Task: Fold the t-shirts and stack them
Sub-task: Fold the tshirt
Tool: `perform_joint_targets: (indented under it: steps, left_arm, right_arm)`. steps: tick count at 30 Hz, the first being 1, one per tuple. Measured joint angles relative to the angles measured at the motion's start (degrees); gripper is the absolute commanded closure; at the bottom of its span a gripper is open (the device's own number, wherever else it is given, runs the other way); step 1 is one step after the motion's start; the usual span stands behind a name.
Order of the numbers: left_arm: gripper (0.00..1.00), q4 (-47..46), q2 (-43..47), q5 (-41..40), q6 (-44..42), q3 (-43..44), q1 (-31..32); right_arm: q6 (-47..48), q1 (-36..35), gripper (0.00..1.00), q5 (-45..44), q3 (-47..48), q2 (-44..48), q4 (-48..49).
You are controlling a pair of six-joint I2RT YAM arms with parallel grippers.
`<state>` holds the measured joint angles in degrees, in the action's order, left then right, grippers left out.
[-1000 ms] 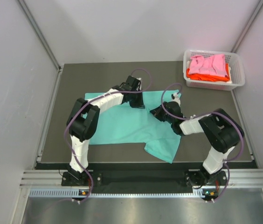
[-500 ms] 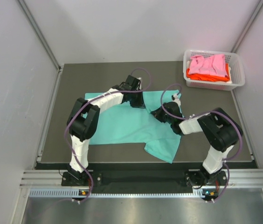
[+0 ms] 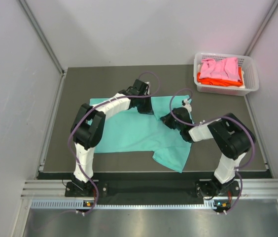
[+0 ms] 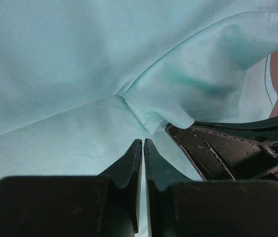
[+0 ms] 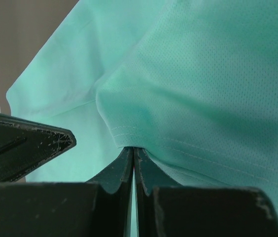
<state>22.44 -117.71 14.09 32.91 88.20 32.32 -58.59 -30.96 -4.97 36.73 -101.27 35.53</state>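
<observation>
The left claw (image 4: 142, 142) sits low over the teal t-shirt (image 3: 124, 136) with its tips pressed together. Whether any cloth is caught between them cannot be told. Just ahead of its tips a small fold stands up where a sleeve seam meets the body of the shirt. The shirt lies spread on the dark surface (image 3: 80, 84), mostly to the left of both claws and nearer than them. It is a plain, fine-mesh knit with stitched hems, and at its near right a sleeve sticks out flat toward the near side. Close beside the left claw on its right, the right claw (image 5: 133, 148) is clamped on a stitched hem, with cloth bunching up from its tips. Well beyond the right claw and to its right stands a white basket (image 3: 251, 74). It holds the pink t-shirt (image 3: 220, 66), crumpled on top of the orange t-shirt (image 3: 217, 81).
</observation>
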Motion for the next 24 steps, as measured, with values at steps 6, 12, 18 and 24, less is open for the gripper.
perform_joint_targets:
  steps: [6,12,18,24]
  left_arm:
    - [0.90,0.4,0.0,0.0,0.0,0.0,0.0]
    - [0.90,0.5,0.0,-0.2,0.0,0.0,0.0]
    - [0.90,0.5,0.0,-0.3,0.0,-0.1,-0.2]
    - [0.89,0.5,0.1,-0.4,0.1,-0.2,-0.9]
  right_arm:
    - [0.1,0.0,1.00,-0.5,2.0,-2.4,0.4]
    - [0.8,0.0,1.00,-1.0,2.6,-2.9,0.0]
    - [2.1,0.0,1.00,1.0,3.3,-3.7,0.6]
    - [1.9,-0.2,1.00,7.8,4.8,-5.8,3.4]
